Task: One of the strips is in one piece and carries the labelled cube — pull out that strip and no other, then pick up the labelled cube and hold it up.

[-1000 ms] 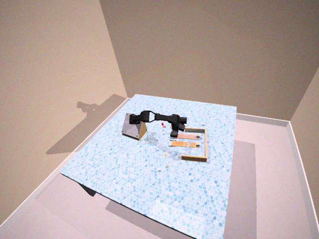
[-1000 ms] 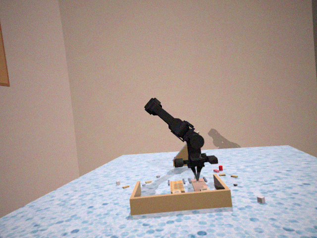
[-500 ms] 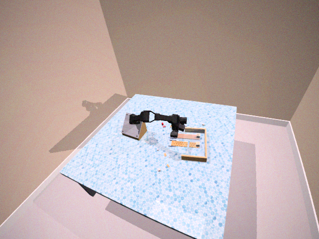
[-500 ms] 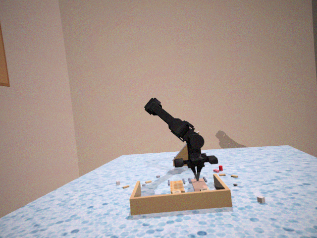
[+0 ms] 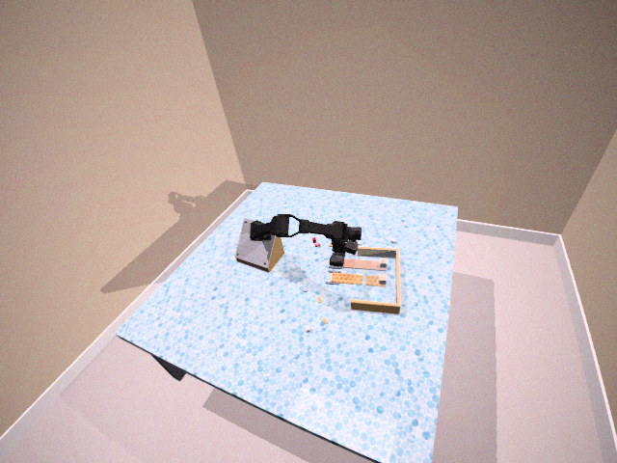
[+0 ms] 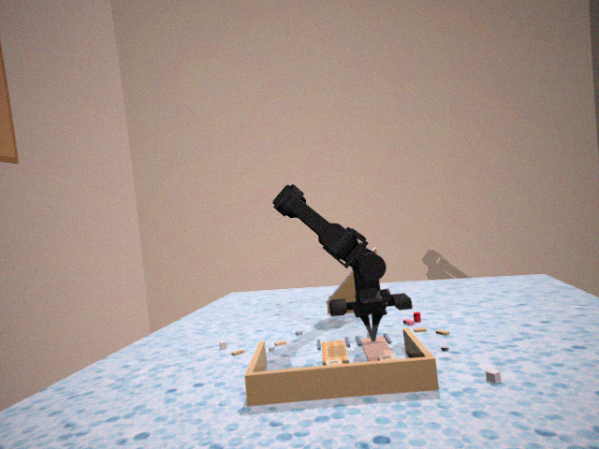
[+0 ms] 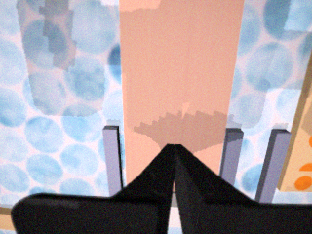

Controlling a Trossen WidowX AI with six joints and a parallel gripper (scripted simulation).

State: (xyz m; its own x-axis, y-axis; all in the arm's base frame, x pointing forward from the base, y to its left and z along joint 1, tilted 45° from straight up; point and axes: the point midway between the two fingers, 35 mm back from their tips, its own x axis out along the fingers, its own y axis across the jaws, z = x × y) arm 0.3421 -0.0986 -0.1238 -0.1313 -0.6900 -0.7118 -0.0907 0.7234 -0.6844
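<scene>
— Speckled blue covered the whole bench [image 6: 145, 386], with tan walls behind. What stood nearest the front edge?

— A three-sided wooden frame [image 6: 338, 379], its long wall facing the front edge and its open side toward the arm's base. A small pale block [image 6: 492, 375] lay on the bench off toward the right edge.

— And inside the frame?

— Two strips side by side. The orange patterned strip [image 6: 334, 351] was split by a gap, as the top view showed [image 5: 355, 278]. The plain salmon strip [image 6: 376, 348] ran unbroken. A small cube [image 6: 387, 355] sat on the salmon strip's front end; I could not make out a label.

— Where was the gripper?

— The gripper [image 6: 372, 334] pointed straight down onto the salmon strip's far end, between thin grey guide rails [image 7: 112, 158]. Its fingers were pressed fully together, tips meeting on the strip, gripping nothing.

— Farther back?

— Red blocks [image 6: 414, 318] and tan chips lay toward the far right, then the arm's wedge-shaped base [image 5: 258, 249].
</scene>
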